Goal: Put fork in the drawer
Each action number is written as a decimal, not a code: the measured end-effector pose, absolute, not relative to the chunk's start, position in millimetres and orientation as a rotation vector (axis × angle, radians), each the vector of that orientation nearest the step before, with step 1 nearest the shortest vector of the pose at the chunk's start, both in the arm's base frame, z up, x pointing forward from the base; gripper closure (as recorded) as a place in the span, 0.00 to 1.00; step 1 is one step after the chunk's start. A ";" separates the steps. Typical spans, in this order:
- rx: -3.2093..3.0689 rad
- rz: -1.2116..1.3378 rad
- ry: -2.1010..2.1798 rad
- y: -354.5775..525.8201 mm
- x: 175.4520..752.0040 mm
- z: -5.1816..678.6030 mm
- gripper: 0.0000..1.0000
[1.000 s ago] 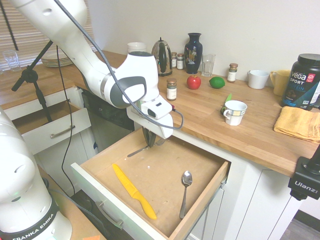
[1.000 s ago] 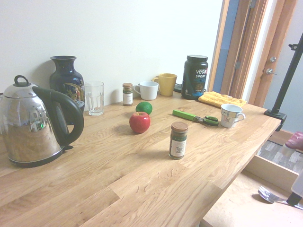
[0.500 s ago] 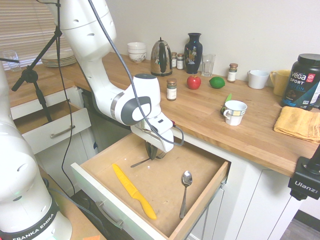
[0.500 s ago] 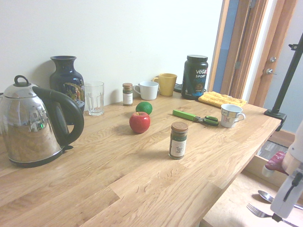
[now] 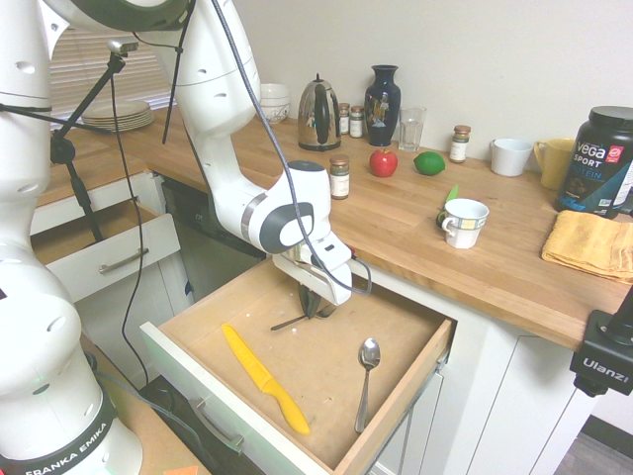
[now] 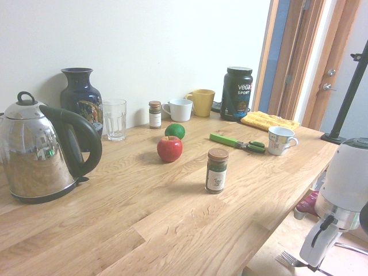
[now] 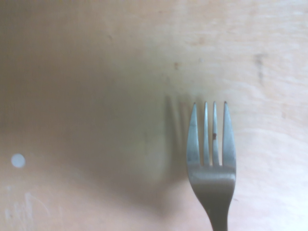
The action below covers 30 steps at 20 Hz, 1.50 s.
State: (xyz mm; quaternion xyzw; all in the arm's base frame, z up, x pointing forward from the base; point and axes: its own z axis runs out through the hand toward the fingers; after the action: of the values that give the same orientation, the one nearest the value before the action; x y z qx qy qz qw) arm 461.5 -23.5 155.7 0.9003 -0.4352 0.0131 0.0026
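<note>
A: Tool state?
B: Gripper is clenched on the fork. Fork is inside the drawer, low over the bottom. Can't tell if it's touching.
A: Clear of the others?
B: Yes. First exterior view, from the gripper: knife at 7 o'clock, spoon between 4 and 5. Handle points to 8, tines to about 3.
A: How would you finish it?
B: My call: ease straight down, keep the fork level, stop at light contact. Open gently, then lift vertically so the tips don't drag the neck. Opening high would make it bounce; pushing hard would scrape the wood or twist it in the grip. Don't swing toward 7, the knife is that way.
A: Surfaces?
B: Fork is slim silver metal: four tapered tines, rounded shoulders, narrow neck. Reddish speck on one tine. Smooth, so I'd expect it to pivot if pinched off balance. Drawer bottom is pale wood, faint grain, scuffs, a small white dot in the wrist view. Front panel is white with a metal bar handle. Knife is matte yellow, long blade. Spoon is shiny, oval bowl, thin stem.
</note>
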 end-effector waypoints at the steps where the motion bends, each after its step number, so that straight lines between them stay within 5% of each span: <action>1: 2.823 0.038 -1.365 -22.5 461.3 155.1 1.00; 12: 2.816 0.003 -1.348 -18.6 464.5 138.1 1.00; 13: 2.813 0.000 -1.355 -18.8 465.2 136.6 0.00; 30: 2.801 0.000 -1.369 -13.8 469.8 135.0 0.00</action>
State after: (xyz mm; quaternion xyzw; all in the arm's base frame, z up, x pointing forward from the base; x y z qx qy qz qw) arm 469.8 -13.8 135.0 0.8984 -0.4390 0.0002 0.0120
